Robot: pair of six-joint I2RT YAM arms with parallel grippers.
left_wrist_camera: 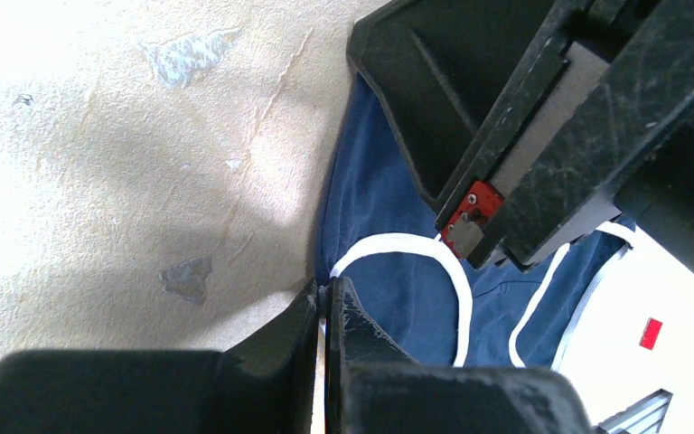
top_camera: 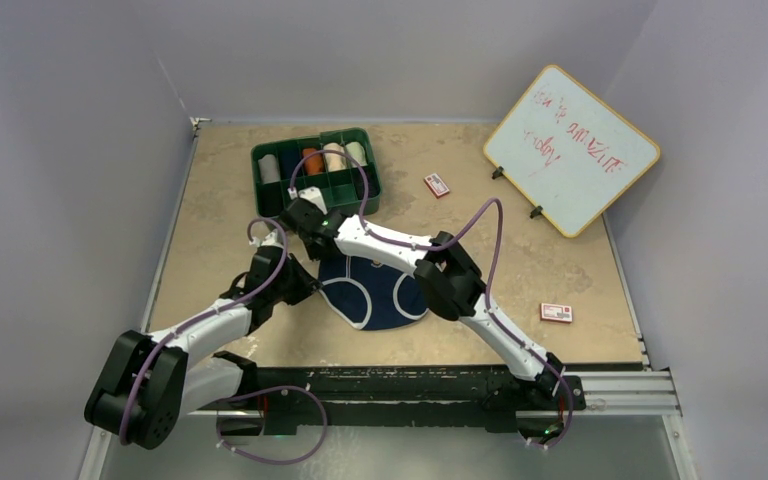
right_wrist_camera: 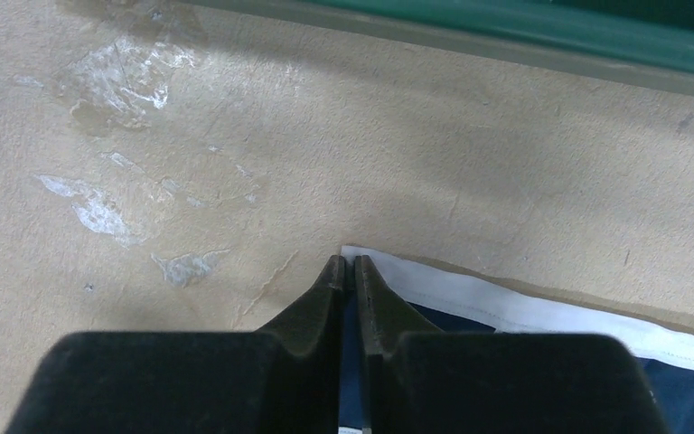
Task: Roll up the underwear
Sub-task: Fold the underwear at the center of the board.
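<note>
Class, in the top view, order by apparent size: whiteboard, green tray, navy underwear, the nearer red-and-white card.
1. whiteboard
2. green tray
3. navy underwear
4. card
Tray and underwear look close, and the robot arms cover part of the underwear, so that pair is unsure.

Whiteboard (top_camera: 572,150) — red handwriting, illegible

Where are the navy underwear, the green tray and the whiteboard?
navy underwear (top_camera: 385,305): top view, middle of its blue cloth.
green tray (top_camera: 258,180): top view, its left rim.
whiteboard (top_camera: 572,150): top view, centre of its white face.
</note>
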